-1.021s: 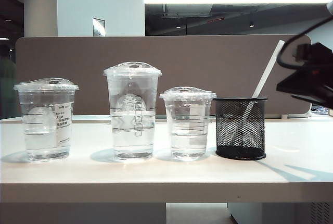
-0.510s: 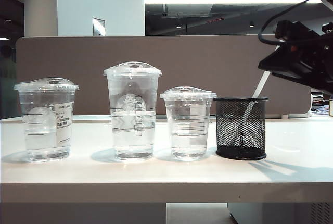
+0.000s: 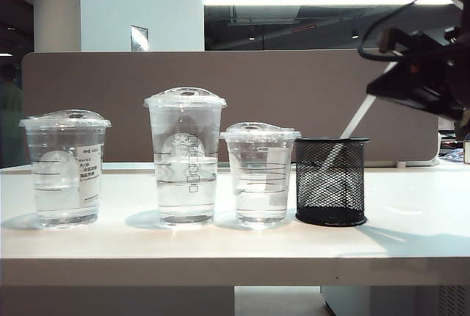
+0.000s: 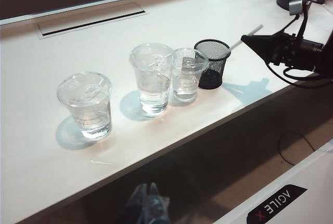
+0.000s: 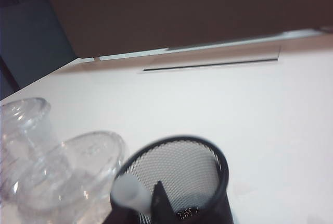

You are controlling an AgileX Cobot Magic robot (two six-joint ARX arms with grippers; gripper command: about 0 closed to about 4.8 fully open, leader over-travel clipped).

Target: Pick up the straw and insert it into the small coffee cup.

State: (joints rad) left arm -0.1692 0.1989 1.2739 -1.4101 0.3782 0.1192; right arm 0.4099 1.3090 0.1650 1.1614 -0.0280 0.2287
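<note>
The white straw (image 3: 358, 121) leans to the right out of a black mesh holder (image 3: 330, 181). My right gripper (image 3: 380, 87) is at the straw's top end, shut on it. In the right wrist view the blurred straw tip (image 5: 129, 191) sits between the dark fingers (image 5: 158, 199), above the holder (image 5: 221, 164). The small coffee cup (image 3: 259, 176), lidded and part full of water, stands touching the holder's left side. In the left wrist view my left gripper (image 4: 148, 195) hangs well above the table's height, shut and empty, far from the small coffee cup (image 4: 186, 75) and the straw (image 4: 248, 32).
A tall clear cup with a round logo (image 3: 185, 158) stands left of the small one. A wide cup with a white label (image 3: 64, 169) is further left. A brown partition (image 3: 110, 88) runs along the back of the table (image 3: 220, 242). A cable slot (image 4: 91, 20) lies in the tabletop.
The right gripper has come in over the straw's top and shut on it. The holder and the small cup have shifted slightly left. The left arm has kept still.
</note>
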